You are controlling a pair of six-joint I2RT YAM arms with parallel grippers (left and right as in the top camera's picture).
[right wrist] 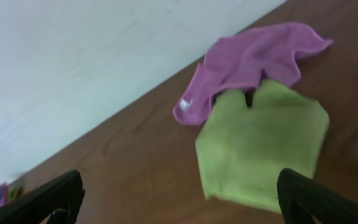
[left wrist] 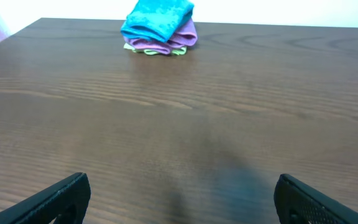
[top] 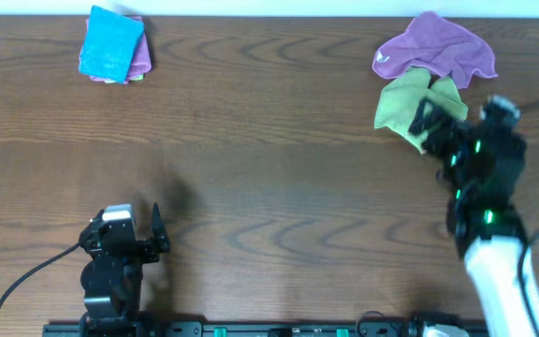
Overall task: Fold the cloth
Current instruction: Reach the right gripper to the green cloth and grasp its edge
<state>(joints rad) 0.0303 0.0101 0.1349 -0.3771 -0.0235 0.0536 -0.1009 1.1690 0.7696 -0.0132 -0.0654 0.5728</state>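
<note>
Though wide apart, right fingers (right wrist: 319, 199) empty, green cloth (right wrist: 263, 146) just ahead; left fingers (left wrist: 55, 199) apart too.

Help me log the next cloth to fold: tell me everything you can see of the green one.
The green cloth is a soft, fuzzy-looking lime square, seemingly microfibre. It lies mostly flat and unfolded, slightly rumpled, on the wooden table at its far right. Its far edge meets the crumpled purple cloth. The open right end effector is at its near side; they are not touching.
</note>
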